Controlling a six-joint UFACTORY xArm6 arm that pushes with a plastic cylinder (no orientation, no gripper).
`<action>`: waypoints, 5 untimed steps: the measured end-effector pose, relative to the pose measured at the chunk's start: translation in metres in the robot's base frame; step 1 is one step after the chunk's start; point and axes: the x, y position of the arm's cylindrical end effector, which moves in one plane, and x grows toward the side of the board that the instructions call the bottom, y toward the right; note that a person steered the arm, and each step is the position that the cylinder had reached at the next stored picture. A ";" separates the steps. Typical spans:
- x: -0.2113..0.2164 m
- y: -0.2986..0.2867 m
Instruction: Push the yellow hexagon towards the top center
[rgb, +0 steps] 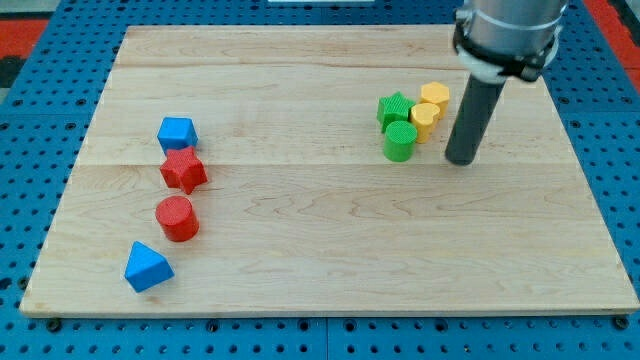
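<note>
Two yellow blocks sit at the view's upper right, touching each other. The upper one looks like the yellow hexagon. The lower yellow block is a heart. A green star and a green cylinder touch them on the left. My rod comes down from the view's top right. My tip rests on the board just right of and below this cluster, a small gap away from the lower yellow block.
On the view's left stand a blue cube, a red star, a red cylinder and a blue triangle. The wooden board lies on a blue pegboard.
</note>
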 end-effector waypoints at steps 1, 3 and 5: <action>-0.035 -0.009; -0.102 -0.025; -0.087 -0.002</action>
